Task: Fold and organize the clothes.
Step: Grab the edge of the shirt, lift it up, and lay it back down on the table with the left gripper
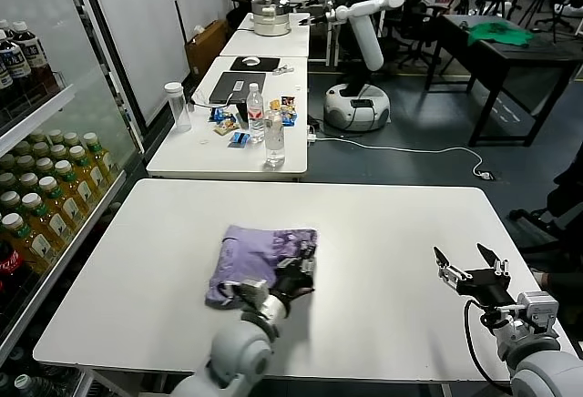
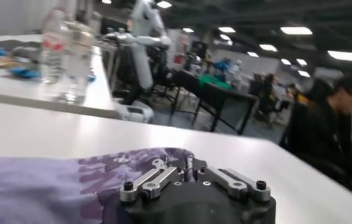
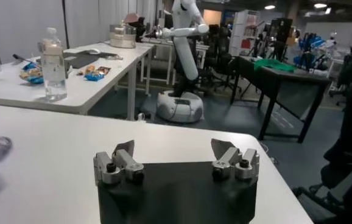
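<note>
- The lavender T-shirt (image 1: 260, 259) lies bunched into a rough, compact rectangle on the near-left part of the white desk (image 1: 383, 233), its printed graphic turned up at its right end. It looks partly folded rather than neatly finished, so I judge the task to be well along but not squared off.
- The left gripper (image 1: 293, 279) sits on the shirt's near-right corner, its fingers pressed close together with purple cloth caught between them; the left wrist view shows fabric gathered right at the fingertips. That grip on a corner suits pulling or turning a fold over.
- The right gripper (image 1: 469, 263) hovers over bare desk well apart from the shirt, on the near-right side, its fingers spread and holding nothing. It seems to be waiting clear of the cloth so the left arm can work alone.
- On the far desk (image 1: 196, 156) stand two clear water bottles (image 1: 265, 124), a tall cup and snack packets; their labels are too small to read.
- Bottled drinks (image 1: 36, 206) fill the cooler at the left; no brand is legible.
- The shirt's graphic shows no readable lettering.
</note>
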